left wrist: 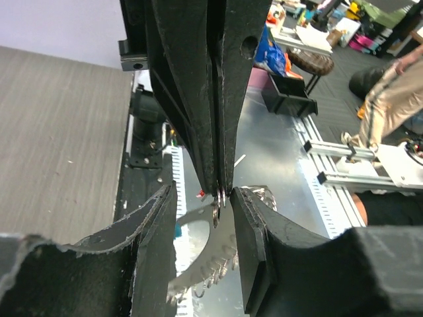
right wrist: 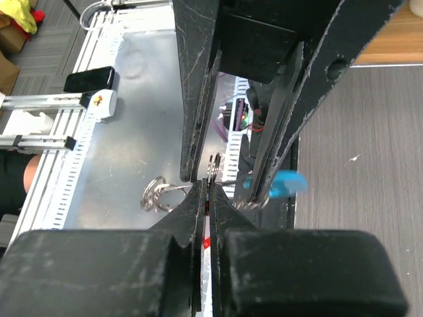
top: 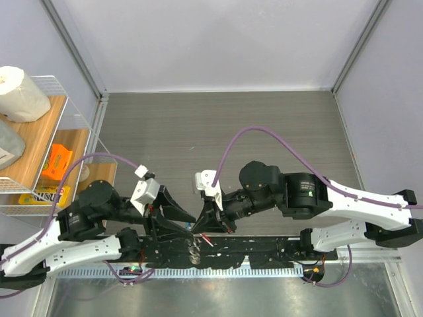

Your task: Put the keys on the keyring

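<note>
— Left jaws?
— Parted around the silvery chain keyring (right wrist: 156, 195), six o'clock at the grey counter's (top: 218, 125) edge, likely steadying it; grip unclear.
— Right jaws?
— Pinching the tiny red-headed key (right wrist: 206, 243) just beside it, presumably for threading.

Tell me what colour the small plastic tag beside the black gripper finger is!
Light blue. The small plastic tag shows best in the right wrist view.
</note>
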Robot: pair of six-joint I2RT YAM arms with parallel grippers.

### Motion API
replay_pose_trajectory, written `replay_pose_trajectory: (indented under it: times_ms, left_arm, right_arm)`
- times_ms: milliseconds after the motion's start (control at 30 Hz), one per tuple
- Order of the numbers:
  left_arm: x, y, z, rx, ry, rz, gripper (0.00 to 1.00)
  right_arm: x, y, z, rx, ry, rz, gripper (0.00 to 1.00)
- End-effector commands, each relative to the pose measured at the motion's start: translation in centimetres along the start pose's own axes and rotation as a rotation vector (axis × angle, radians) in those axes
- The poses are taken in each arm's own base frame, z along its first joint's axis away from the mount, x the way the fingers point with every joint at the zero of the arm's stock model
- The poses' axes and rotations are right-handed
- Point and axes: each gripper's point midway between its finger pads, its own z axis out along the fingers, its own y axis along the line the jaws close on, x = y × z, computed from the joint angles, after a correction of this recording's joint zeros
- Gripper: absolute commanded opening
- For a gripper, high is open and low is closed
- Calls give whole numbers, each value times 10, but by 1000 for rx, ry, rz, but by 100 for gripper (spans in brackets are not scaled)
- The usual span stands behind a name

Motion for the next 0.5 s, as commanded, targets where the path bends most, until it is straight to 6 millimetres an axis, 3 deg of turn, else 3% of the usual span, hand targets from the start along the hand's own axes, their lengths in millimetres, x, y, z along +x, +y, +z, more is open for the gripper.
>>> replay_pose_trajectory:
  times_ms: [0, 333, 467]
  left_arm:
    - [9, -15, -2, 76, 99, -35, 45]
    - [33, -16, -9, 76, 245, -78, 39]
    - [33, -13, -15, 42, 258, -68, 39]
  right_arm:
    - [-20, 10, -5, -48, -39, -23, 6]
    - [-7, 7, -8, -91, 18, 31, 6]
    - [0, 8, -7, -100, 36, 41, 6]
